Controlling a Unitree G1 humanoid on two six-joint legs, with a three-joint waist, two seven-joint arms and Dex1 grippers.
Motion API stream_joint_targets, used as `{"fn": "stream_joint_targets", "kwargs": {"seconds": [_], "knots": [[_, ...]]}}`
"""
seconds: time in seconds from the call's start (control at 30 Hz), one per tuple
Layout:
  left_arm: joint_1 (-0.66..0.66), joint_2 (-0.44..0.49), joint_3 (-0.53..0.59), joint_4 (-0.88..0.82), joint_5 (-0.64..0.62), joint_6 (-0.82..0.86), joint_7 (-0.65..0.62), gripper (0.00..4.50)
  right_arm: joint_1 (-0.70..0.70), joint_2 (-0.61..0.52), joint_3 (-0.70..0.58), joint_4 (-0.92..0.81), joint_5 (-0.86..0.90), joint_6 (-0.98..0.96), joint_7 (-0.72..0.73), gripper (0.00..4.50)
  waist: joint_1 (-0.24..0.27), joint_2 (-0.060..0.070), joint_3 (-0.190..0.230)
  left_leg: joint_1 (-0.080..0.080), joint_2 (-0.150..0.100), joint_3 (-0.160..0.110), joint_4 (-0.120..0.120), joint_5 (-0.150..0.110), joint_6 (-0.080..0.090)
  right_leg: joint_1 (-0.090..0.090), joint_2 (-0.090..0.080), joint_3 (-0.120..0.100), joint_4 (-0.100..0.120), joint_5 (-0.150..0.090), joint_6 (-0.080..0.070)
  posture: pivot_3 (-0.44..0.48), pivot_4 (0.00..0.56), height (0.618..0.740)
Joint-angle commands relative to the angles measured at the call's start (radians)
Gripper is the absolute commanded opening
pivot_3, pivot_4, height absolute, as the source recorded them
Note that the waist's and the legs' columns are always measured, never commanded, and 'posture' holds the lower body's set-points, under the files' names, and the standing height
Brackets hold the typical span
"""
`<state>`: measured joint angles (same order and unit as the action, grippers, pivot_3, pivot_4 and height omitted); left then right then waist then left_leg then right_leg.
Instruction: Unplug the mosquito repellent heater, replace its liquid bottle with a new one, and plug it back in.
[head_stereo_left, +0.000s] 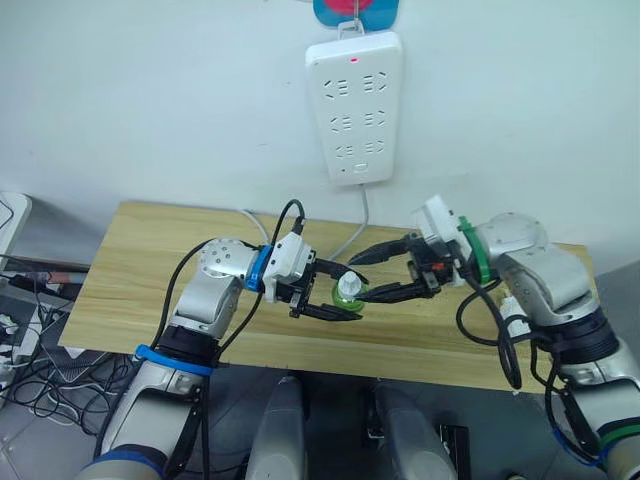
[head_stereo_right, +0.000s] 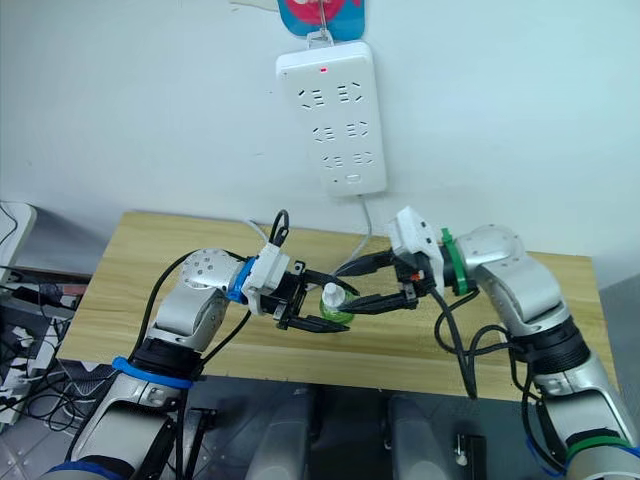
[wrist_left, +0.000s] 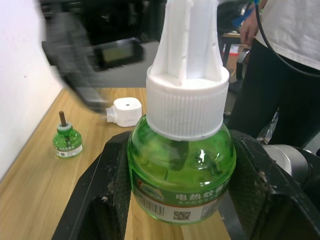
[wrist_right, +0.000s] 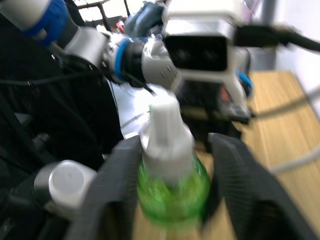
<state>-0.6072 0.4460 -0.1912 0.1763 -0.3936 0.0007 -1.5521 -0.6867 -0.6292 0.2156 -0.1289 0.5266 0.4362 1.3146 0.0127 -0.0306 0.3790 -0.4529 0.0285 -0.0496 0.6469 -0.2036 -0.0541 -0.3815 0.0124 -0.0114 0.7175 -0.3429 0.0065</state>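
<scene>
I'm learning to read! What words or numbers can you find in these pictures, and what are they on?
"电热蚊" on the label of the green bottle held by the left gripper; the line goes on, but I can't read it.
Barcode and QR code on that label: no readable digits.
Label on the small bottle on the table: too small to read.
Power strip: no readable words.

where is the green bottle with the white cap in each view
Left eye view: green bottle at centre, over the table's near part.
Right eye view: centre, same spot.
Left wrist view: large in the foreground, clamped between the left gripper fingers.
Right wrist view: bottom centre, with the right gripper fingers either side.
Shared landmark: its white cap.
</scene>
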Motion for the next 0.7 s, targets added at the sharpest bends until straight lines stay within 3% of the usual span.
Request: {"fn": "stream_joint_targets", "kwargs": {"seconds": [0.03,0.1,0.23,0.37,0.5,0.7], "knots": [[0.004,-0.003,0.013,-0.007,-0.003,-0.017,0.018,2.27,0.037,-0.053,-0.076,-0.055,0.025,0.028,-0.012,3.70,0.002,0.000,0.000,0.000,0.000,0.000,0.000,0.000,0.000,0.000,0.000,0.000,0.000,0.000,0.000,0.098,0.344,0.740],[0.007,-0.005,0.017,-0.008,-0.001,-0.019,0.037,2.27,0.080,-0.081,-0.121,-0.093,0.032,0.057,-0.056,4.42,0.009,0.000,0.000,0.000,0.000,0.000,0.000,0.000,0.000,0.000,0.000,0.000,0.000,0.000,0.000,0.098,0.344,0.740],[0.027,-0.013,0.024,-0.020,0.009,-0.025,0.094,2.27,0.221,-0.099,-0.237,-0.280,0.057,0.146,-0.237,4.47,0.013,0.000,0.000,0.000,0.000,0.001,0.000,0.000,0.000,0.001,0.000,-0.001,0.000,0.000,0.000,0.095,0.347,0.740],[0.042,-0.021,0.024,-0.030,0.020,-0.034,0.141,2.27,0.388,-0.039,-0.299,-0.563,0.110,0.278,-0.494,4.47,0.011,0.000,0.000,0.000,0.000,0.001,-0.001,0.000,0.000,0.002,0.000,-0.001,0.000,0.000,0.000,0.087,0.349,0.740],[0.045,-0.032,0.018,-0.030,0.028,-0.036,0.171,2.27,0.457,0.076,-0.215,-0.710,0.029,0.319,-0.734,4.47,0.008,0.000,0.000,0.001,0.000,0.001,0.000,0.000,0.000,0.002,0.000,-0.001,0.001,0.000,0.000,0.087,0.349,0.740],[0.030,-0.041,0.013,-0.011,0.032,-0.040,0.172,2.27,0.391,0.178,-0.033,-0.687,-0.164,0.281,-0.919,4.47,0.007,0.000,0.000,0.002,0.000,0.000,0.000,0.001,-0.001,0.001,0.000,0.001,0.001,0.000,0.000,0.077,0.350,0.740]]}}
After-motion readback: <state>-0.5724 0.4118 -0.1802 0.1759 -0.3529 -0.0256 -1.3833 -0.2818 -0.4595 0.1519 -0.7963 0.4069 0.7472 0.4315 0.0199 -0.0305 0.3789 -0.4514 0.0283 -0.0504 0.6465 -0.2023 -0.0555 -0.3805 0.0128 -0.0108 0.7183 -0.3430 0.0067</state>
